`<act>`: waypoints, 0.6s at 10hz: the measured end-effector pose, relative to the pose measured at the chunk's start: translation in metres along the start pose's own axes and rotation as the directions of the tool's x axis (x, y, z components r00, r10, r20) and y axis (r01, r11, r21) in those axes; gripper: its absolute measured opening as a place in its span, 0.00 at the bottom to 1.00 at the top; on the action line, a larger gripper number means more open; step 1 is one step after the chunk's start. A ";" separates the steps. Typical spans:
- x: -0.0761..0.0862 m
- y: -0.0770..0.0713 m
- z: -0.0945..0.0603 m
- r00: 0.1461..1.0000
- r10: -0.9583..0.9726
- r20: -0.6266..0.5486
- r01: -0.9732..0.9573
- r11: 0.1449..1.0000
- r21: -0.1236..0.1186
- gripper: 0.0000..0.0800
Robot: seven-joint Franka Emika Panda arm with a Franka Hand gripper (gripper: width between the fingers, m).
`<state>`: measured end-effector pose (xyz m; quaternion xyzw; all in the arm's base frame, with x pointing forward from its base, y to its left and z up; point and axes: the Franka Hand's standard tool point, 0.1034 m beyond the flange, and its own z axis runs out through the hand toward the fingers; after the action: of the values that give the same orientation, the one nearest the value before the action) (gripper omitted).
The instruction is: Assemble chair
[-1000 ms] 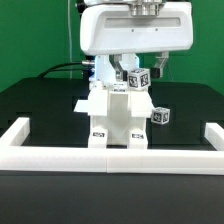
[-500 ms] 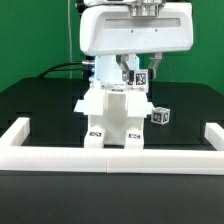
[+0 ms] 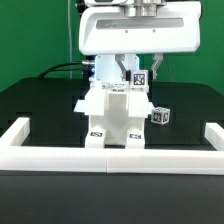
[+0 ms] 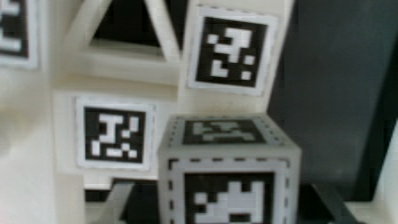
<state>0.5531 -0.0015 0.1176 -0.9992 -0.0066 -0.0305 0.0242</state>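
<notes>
Nearest the camera, the long low barrier wall (image 3: 110, 155) runs across the front of the black table (image 3: 40, 105). Its two short ends turn back at the exterior view's left and right.

Just behind it, dead centre, stands the chair (image 3: 112, 115), partly built. It is a chunky white stack standing upright, with its long axis vertical. The broad front face points toward the barrier wall, with small marker tags low down on both sides. A ledge sticks out at shoulder height on the exterior view's left.

To the exterior view's right of the chair sits a loose block (image 3: 160, 116). It is a small tagged cube lying near the stack but apart from it.

At the top of the chair, the gripper (image 3: 139, 76) hangs straight down from the big glossy arm (image 3: 135, 30). Its dark fingers (image 3: 126, 70) are drawn in on either side of a tagged piece (image 3: 139, 80) at the top right of the stack, clamped against it. Whether that piece is already seated in the chair cannot be told.

Close up from the wrist, white faces and tags fill the frame. A small cube (image 4: 222, 170), tagged on its faces, stands in front of flat tagged slabs. The dark fingertips can be made out at the bottom there, on either side of the cube.

Farthest back hangs the green backdrop (image 3: 30, 40).
</notes>
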 end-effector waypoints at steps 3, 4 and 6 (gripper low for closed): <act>0.001 0.000 0.001 0.960 0.279 -0.005 -0.279 0.960 -0.001 0.36; 0.002 -0.001 0.001 0.926 0.378 -0.007 -0.378 0.926 0.000 0.36; 0.003 -0.001 0.001 0.848 0.530 -0.006 -0.530 0.848 0.007 0.36</act>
<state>0.5557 -0.0005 0.1163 -0.9621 0.2692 -0.0263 0.0341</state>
